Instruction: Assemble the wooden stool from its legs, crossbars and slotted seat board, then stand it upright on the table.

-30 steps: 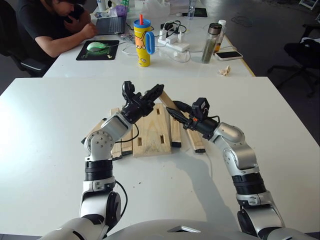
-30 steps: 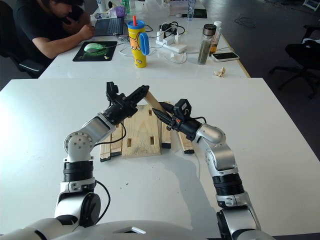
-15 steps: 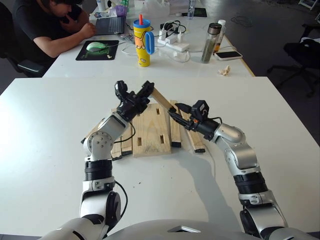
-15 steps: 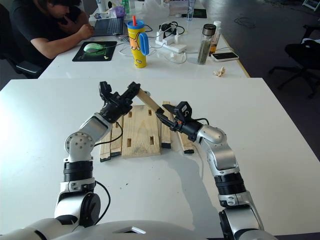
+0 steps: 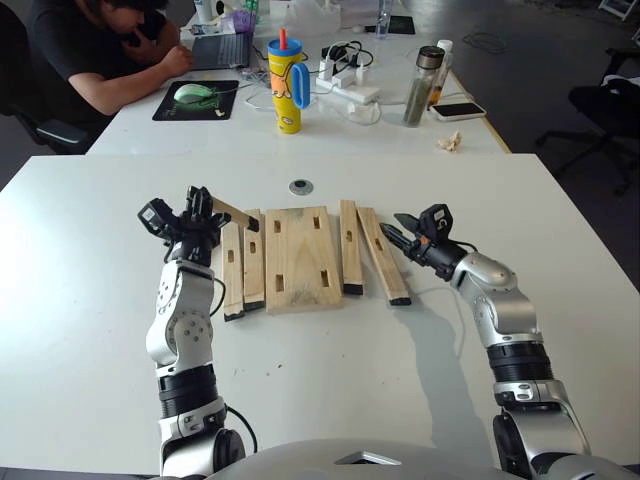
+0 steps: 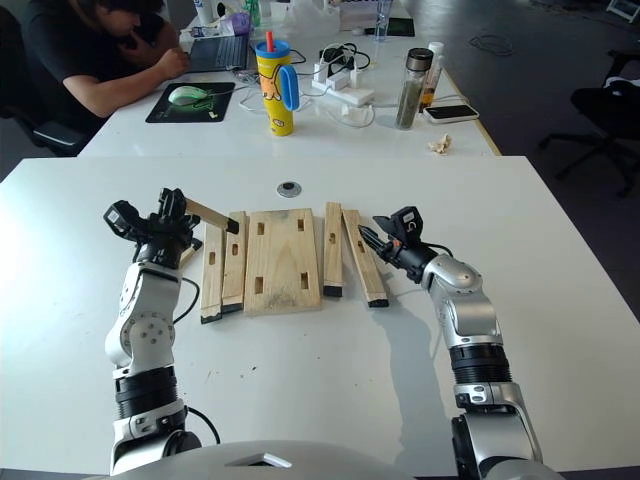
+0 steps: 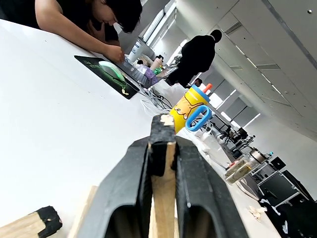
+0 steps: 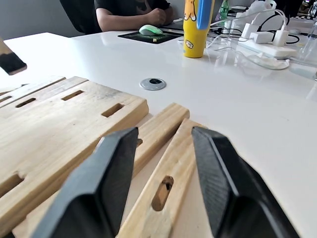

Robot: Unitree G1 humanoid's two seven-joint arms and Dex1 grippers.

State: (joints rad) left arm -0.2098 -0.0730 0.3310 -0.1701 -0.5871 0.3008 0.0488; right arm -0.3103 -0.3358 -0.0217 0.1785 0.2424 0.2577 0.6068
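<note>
Your left gripper [image 5: 203, 212] is clamped on a black-tipped bar [image 5: 236, 214] at the left of the white table [image 5: 90, 300]. The left wrist view shows both fingers [image 7: 129, 183] pressed against the wood's sides. The bar's capped end points toward the middle of the table and reaches over the far ends of two slotted bars lying below it. You cannot tell from here whether it touches them.

The slotted seat board [image 5: 297, 258] lies flat at the table's centre, its cut-outs facing up. Just beside its left edge lies the inner left bar [image 5: 254, 260], with the outer left bar [image 5: 232, 270] alongside it. Against the board's right edge lies the inner right bar [image 5: 349, 248]. The outer right bar [image 5: 384, 257] sits next to that one, angled so the two spread apart toward you.

Your right gripper [image 5: 395, 229] hangs low, just beside the outer right bar, with its fingers [image 8: 111, 168] spread apart and gripping nothing. From its wrist camera you look between them onto the two right bars and the board's corner.

A round grommet [image 5: 299, 186] sits in the tabletop beyond the board. On the next table stand a yellow cup [image 5: 286, 85] and a bottle [image 5: 423, 85].
</note>
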